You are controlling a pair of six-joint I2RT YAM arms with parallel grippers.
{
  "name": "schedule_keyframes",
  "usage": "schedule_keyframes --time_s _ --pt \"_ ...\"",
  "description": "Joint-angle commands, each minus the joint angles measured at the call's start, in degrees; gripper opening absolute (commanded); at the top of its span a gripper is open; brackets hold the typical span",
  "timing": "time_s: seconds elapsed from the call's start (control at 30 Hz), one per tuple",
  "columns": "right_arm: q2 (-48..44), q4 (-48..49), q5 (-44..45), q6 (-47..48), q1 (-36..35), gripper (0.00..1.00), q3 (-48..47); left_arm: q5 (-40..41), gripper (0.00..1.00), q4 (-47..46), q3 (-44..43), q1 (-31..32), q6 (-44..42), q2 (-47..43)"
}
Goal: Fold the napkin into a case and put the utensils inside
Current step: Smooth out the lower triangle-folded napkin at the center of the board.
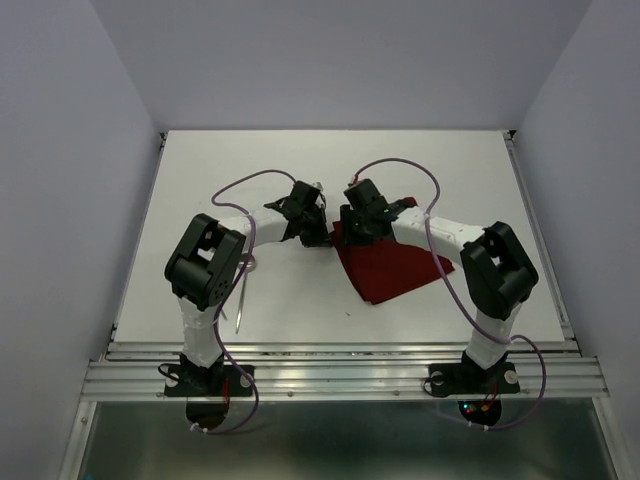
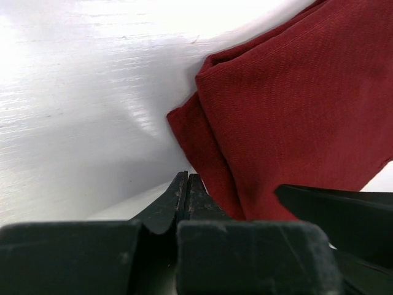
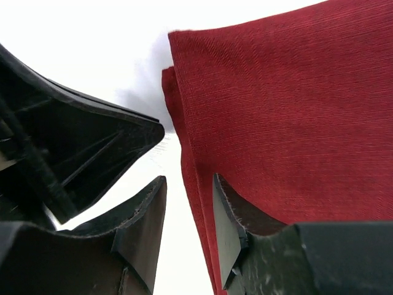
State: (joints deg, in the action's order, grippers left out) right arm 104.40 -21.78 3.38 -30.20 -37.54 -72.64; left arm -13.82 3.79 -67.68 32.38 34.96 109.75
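Top external: utensils [image 1: 240,302] lie near left, the napkin [image 1: 392,268] lies right of centre, and both grippers meet at its far left corner.
The napkin lies folded on the table [image 1: 200,180], not yet a strip, with its layered edge running near to far. At that edge the right gripper [image 3: 187,203] is open and straddles it, one finger over the cloth. The left gripper [image 2: 185,193], jaws together and apparently empty, sits just beside the corner and crowds the right one. The utensils are well apart and block nothing.
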Motion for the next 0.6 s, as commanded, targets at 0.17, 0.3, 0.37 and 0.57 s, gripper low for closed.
schedule_keyframes --time_s 0.17,0.3,0.37,0.57 --pt "3.44 1.48 1.01 0.84 -1.39 0.39 -3.03 -1.91 0.0 -3.18 -1.4 -0.74 0.81 -2.0" --pt "4.14 1.48 2.07 0.75 -1.4 0.31 -3.12 -2.43 0.0 -3.35 -1.66 -0.83 0.81 -1.39" --pt "4.32 1.39 2.25 0.66 -1.4 0.29 -3.47 -2.52 0.0 -3.35 -2.1 -0.83 0.64 -0.6" --pt "4.94 0.34 4.27 1.1 -1.4 0.28 -4.17 -2.79 0.0 -3.35 -3.51 -1.09 0.46 2.12"
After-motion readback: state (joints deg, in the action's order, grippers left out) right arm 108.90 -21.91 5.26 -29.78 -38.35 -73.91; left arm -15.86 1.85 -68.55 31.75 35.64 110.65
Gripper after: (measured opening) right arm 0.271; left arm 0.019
